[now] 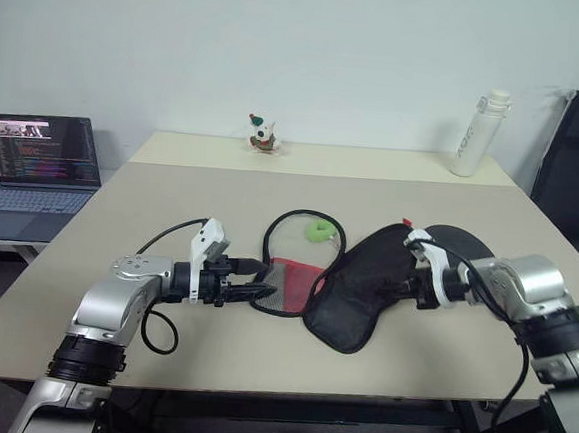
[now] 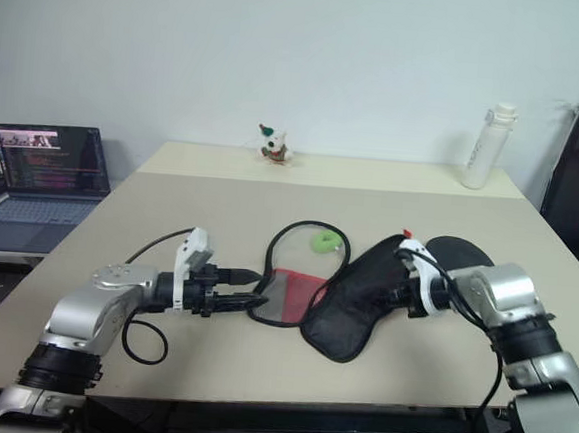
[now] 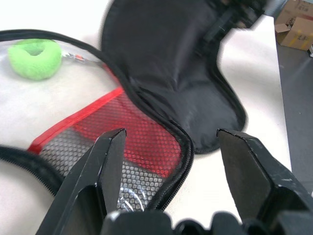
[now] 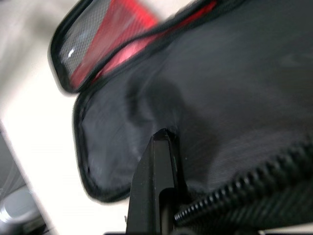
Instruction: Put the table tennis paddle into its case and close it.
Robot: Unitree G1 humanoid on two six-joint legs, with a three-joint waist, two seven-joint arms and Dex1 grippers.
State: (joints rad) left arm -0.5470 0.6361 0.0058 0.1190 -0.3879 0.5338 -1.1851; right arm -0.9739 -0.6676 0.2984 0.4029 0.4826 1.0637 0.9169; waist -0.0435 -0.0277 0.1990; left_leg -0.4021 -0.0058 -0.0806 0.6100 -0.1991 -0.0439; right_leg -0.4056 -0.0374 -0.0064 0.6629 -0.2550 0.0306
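Between the two grippers, the case (image 1: 359, 287) lies unzipped on the table (image 1: 220, 201). Right gripper (image 1: 412, 278) pinches its black flap; left gripper (image 1: 263, 293) gapes at the red mesh edge, bare tabletop around.

Soft matt black woven cloth on the case (image 1: 356, 292), lightly creased; red open mesh on its pocket (image 3: 142, 142), with a toothed black zipper along the edge. Fuzzy lime-green ring inside the loop of the case's open half. Smooth matt beige table (image 1: 222, 186). Black, faintly glossy hard plastic on the left gripper (image 3: 168, 161) fingers. White, smooth plastic-looking bottle (image 1: 478, 133) beyond the case.
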